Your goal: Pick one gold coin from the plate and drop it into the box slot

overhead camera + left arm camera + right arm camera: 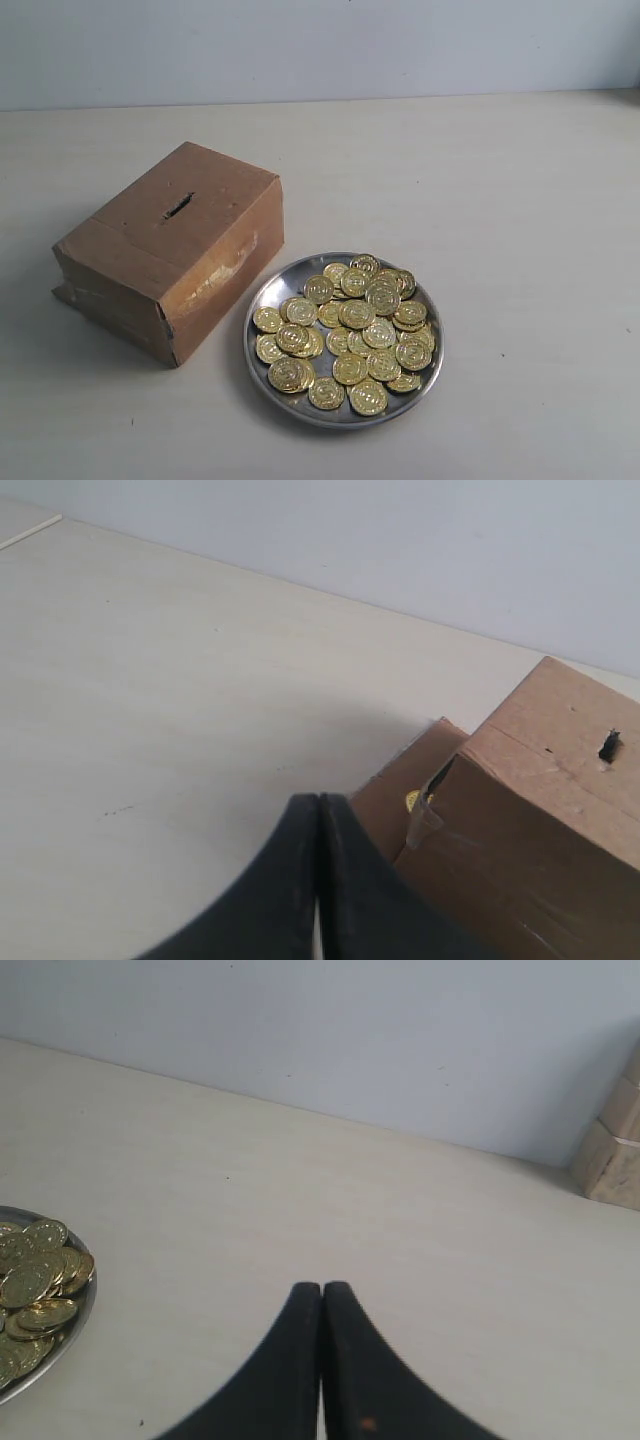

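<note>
Jaws: left gripper (pixel 318 800), black, pressed tight together, holding nothing. Right gripper (pixel 322 1286), black, likewise closed and empty. Neither gripper shows in the exterior view.

Box (pixel 175 245): brown cardboard, worn edges, standing flat on the table (pixel 500 200), turned at an angle. Its long axis runs from about 8 o'clock to 2 o'clock in the exterior view. A glossy strip of tape (pixel 215 278) lies along the side facing 4 o'clock. The left wrist view shows one end flap gaping slightly, with a speck of yellow in the gap.

Slot (pixel 177 207): short dark slit with rough edges, cut in the top face and facing up. Its long axis follows the box's own, 8 o'clock to 2 o'clock.

Plate (pixel 262 292): round, shiny metal, at 4 o'clock from the box. Its rim is just beside the box's lower edge; the two do not touch.

Coins (pixel 350 330): gold, many, heaped and overlapping inside the plate.

Surface: pale, matt, faintly grained tabletop.

Room: plain pale grey wall (pixel 300 40) behind the table at 12 o'clock.
</note>
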